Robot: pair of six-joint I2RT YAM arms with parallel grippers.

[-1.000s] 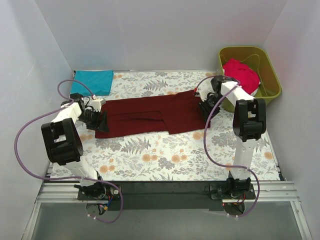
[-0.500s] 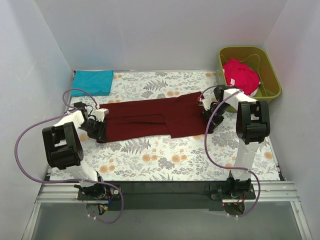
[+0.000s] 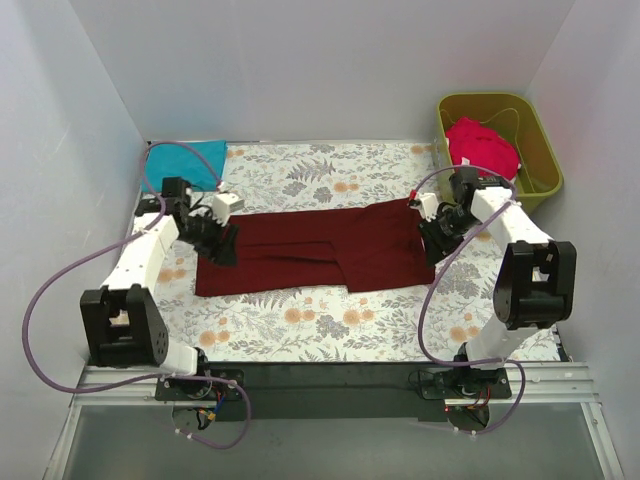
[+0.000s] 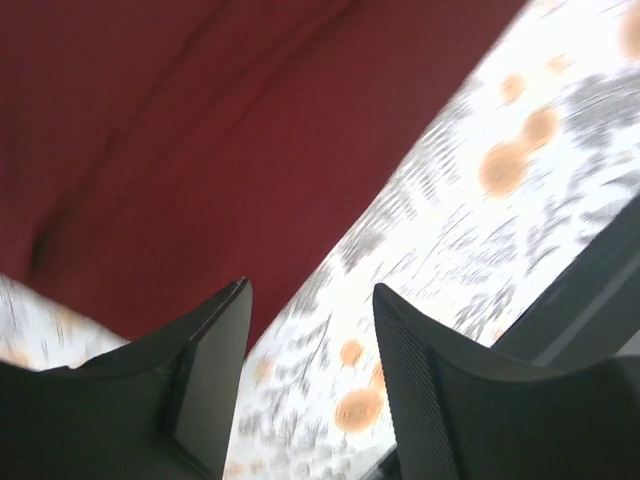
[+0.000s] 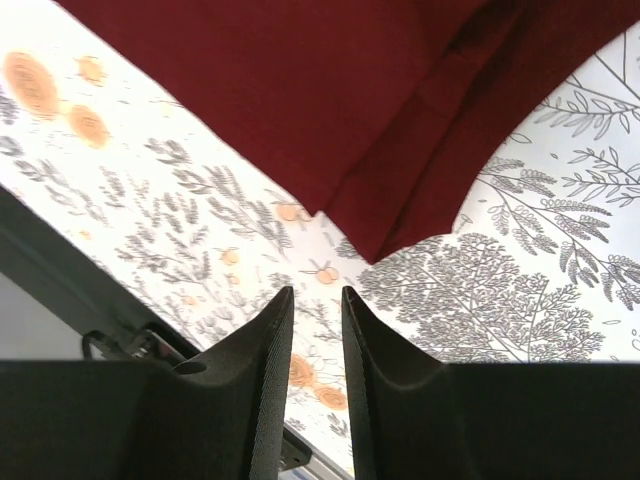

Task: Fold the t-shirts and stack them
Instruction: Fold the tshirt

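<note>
Shirts lay in three places in the top view. The maroon t-shirt (image 3: 310,250) was spread as a long flat band across the middle of the floral tablecloth (image 3: 300,320). The teal t-shirt (image 3: 190,160) sat folded in the far left corner, and the red-pink t-shirt (image 3: 483,150) was bunched inside the olive tub (image 3: 540,160) at the far right. The left gripper (image 3: 218,243) was at the band's left end and the right gripper (image 3: 437,238) at its right end. From above I could not tell how their jaws stood.

In the left wrist view, the left gripper (image 4: 310,370) had its fingers (image 4: 215,370) moderately apart, holding nothing, with tablecloth (image 4: 520,200) and the maroon t-shirt's edge showing in the gap. The maroon t-shirt (image 4: 200,130), blurred, filled the upper left, its edge by the left fingertip.

In the right wrist view, the right gripper (image 5: 317,380) showed a narrow, empty gap above bare tablecloth (image 5: 540,280). A corner of the maroon t-shirt (image 5: 330,100) lay just ahead of the fingertips, apart from them.
</note>
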